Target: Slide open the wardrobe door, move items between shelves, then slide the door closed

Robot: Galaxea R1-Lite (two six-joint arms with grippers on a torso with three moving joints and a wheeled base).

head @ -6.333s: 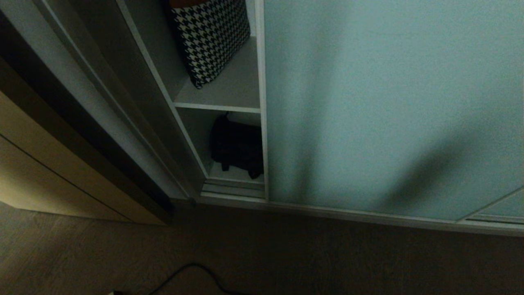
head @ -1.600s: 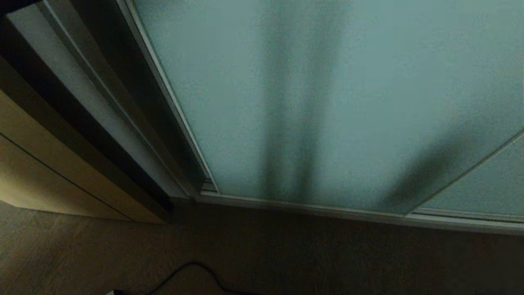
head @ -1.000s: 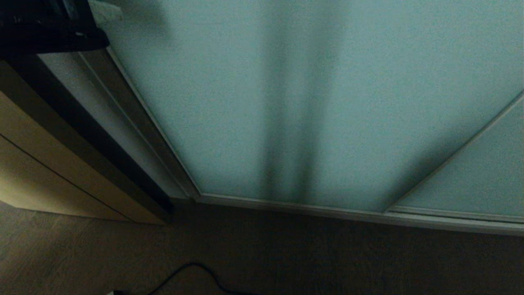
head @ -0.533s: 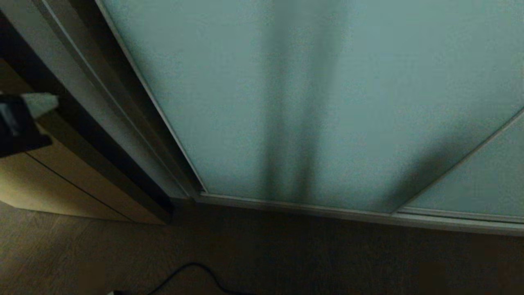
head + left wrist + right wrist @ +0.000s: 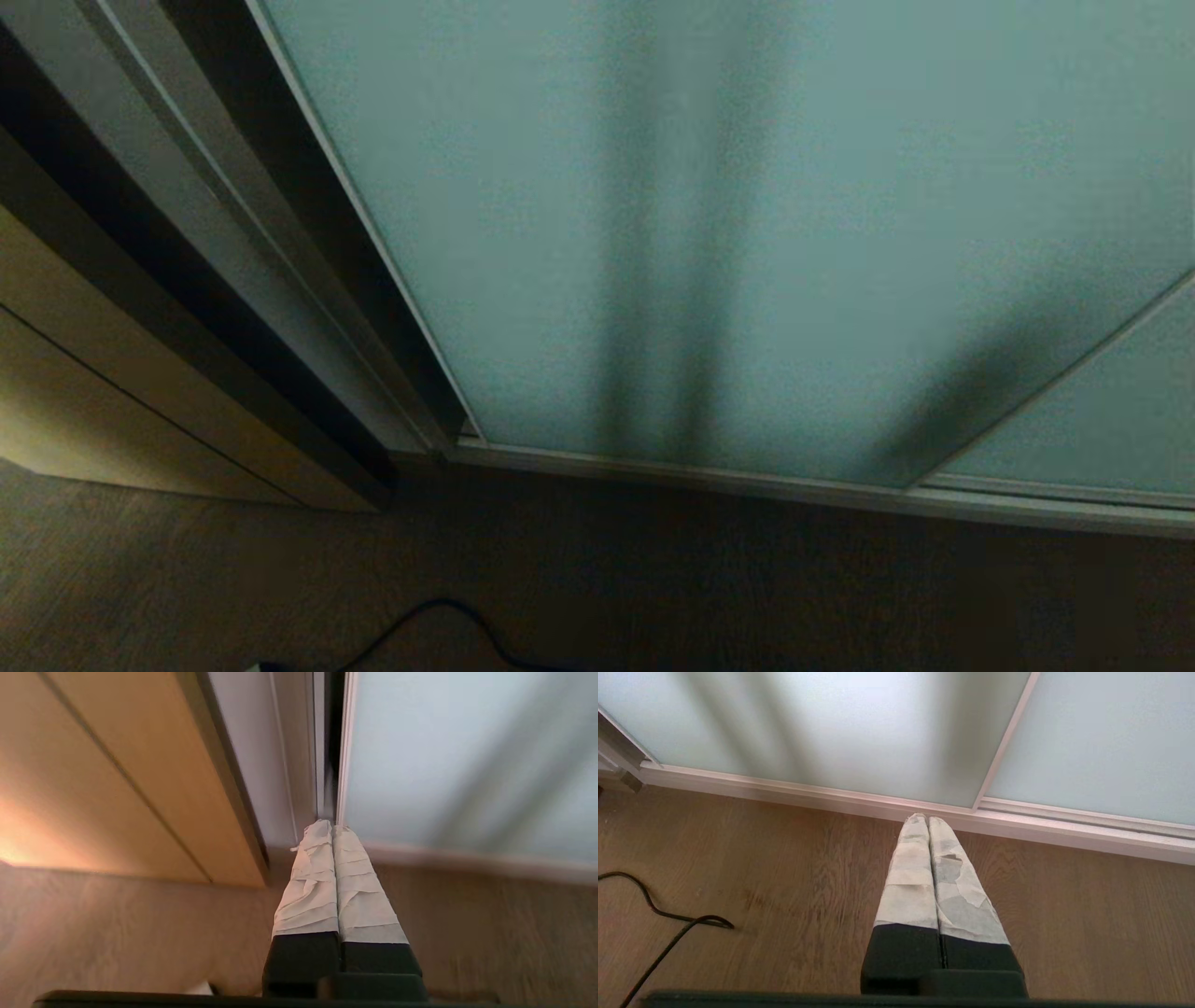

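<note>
At the sliding wardrobe door [image 5: 747, 233], I see a dark slit beside its frame; both pincers [image 5: 332, 828] [image 5: 927, 819] together, empty; door may sit unlatched.

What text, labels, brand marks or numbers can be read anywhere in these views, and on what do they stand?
None: no view shows any legible text.
The frosted sliding wardrobe door is plain, with only shadows on it.
The beige cabinet front carries no label.
The left gripper and right gripper show blank pale wrapping, no markings.
The wood floor and black cable bear no print.
</note>
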